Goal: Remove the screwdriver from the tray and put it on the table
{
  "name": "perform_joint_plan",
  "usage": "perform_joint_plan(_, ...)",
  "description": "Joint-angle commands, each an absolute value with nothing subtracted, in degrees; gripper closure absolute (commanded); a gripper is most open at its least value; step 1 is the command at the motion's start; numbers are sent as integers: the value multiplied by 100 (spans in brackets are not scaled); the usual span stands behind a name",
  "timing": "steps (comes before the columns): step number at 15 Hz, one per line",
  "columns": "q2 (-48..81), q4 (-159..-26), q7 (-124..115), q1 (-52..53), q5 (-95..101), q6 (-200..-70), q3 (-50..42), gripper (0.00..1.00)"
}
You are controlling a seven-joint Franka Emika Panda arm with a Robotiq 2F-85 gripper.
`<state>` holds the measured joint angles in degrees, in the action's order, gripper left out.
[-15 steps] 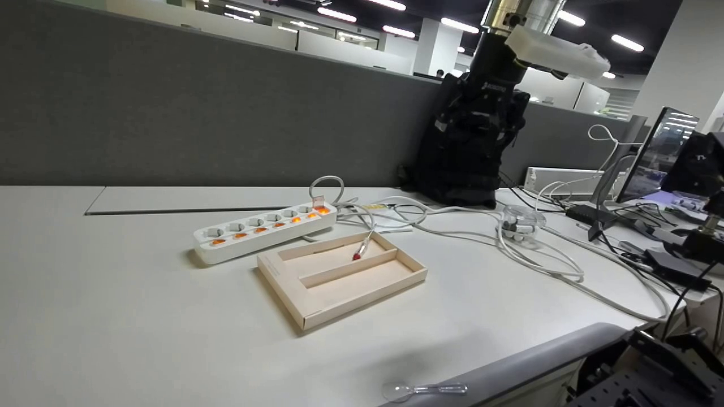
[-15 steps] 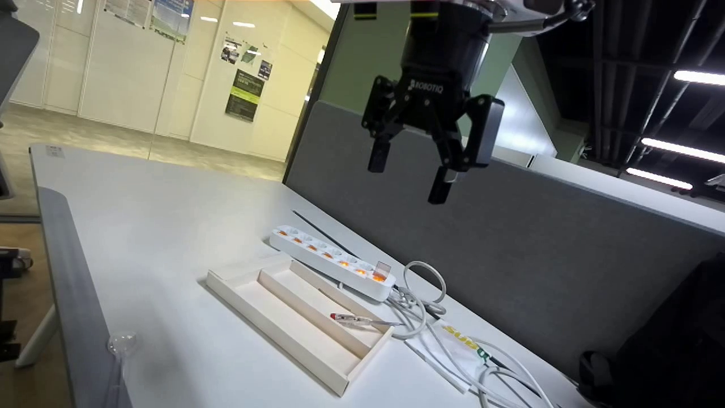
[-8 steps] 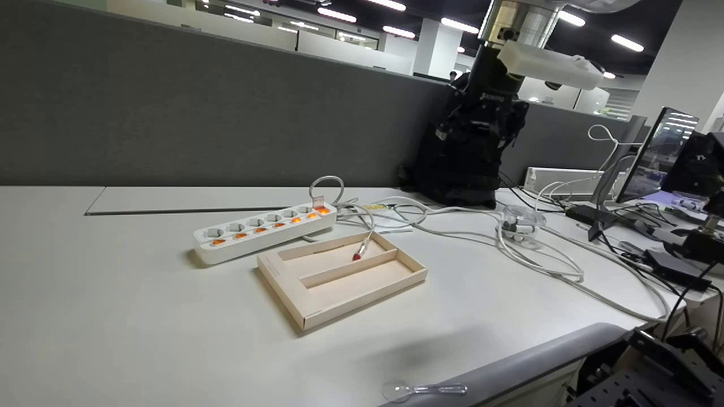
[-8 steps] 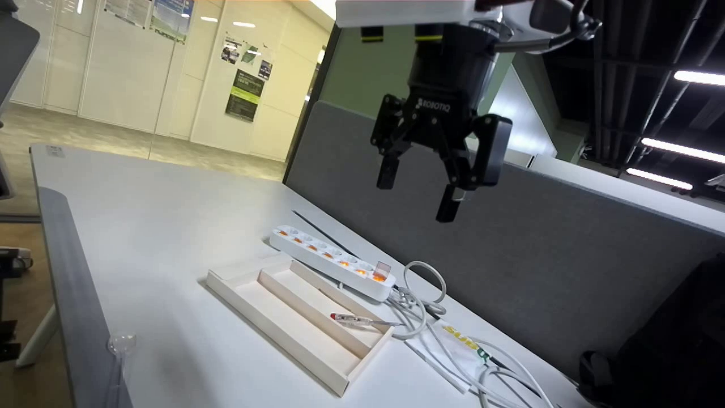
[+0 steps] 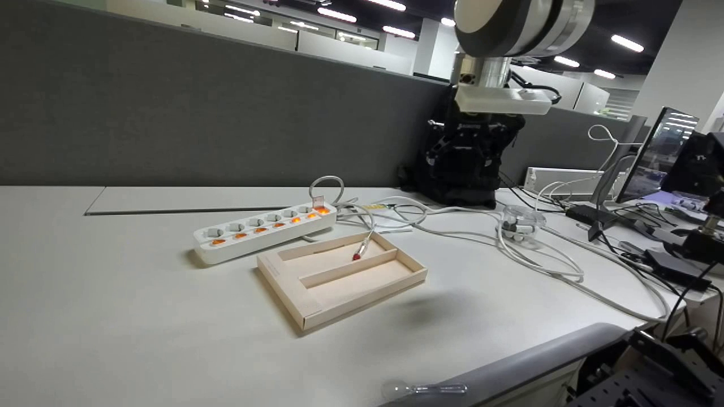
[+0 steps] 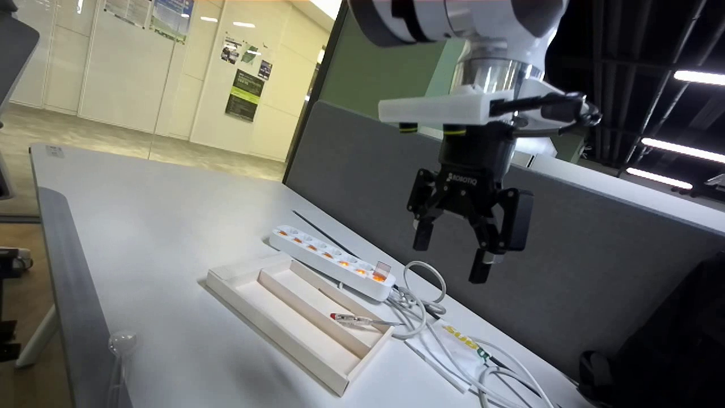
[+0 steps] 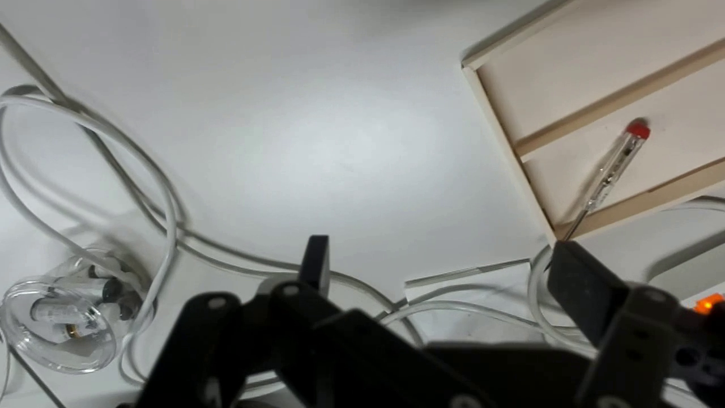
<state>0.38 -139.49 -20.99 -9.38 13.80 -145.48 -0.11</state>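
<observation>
The slim screwdriver with a red-capped clear handle lies in a compartment of the pale wooden tray in both exterior views (image 5: 362,249) (image 6: 354,321). Its shaft crosses the tray's corner rim. In the wrist view the screwdriver (image 7: 614,167) is at the right, its shaft tip partly behind a finger. The tray (image 5: 362,306) (image 6: 277,332) (image 7: 493,116) sits on the white table (image 5: 169,322) (image 6: 158,226) (image 7: 340,141). My gripper (image 6: 451,255) (image 7: 442,255) is open and empty, high above the cables beside the tray. In an exterior view its dark fingers blend into the black backpack.
A white power strip (image 5: 263,232) (image 6: 331,260) lies right beside the tray. Loose white cables (image 5: 543,271) and a clear jar (image 5: 519,226) (image 7: 73,317) lie past its end. A clear plastic spoon-like item (image 5: 430,390) is at the table edge. A grey partition (image 5: 226,113) stands behind.
The arm has come down, lowering the open gripper toward the table. In an exterior view it has also shifted right. The screwdriver and tray have not moved.
</observation>
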Motion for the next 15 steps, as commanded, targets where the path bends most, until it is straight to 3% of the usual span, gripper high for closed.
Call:
perform_joint_plan(1,1201,-12860,-2607,-484,1475,-14270,-82,0)
perform_joint_plan(8,2712,-11976,-2373,265,755,-14402,-188,0)
perform_joint_plan(15,2834,-12024,-2213,400,547,-14642,-314,0)
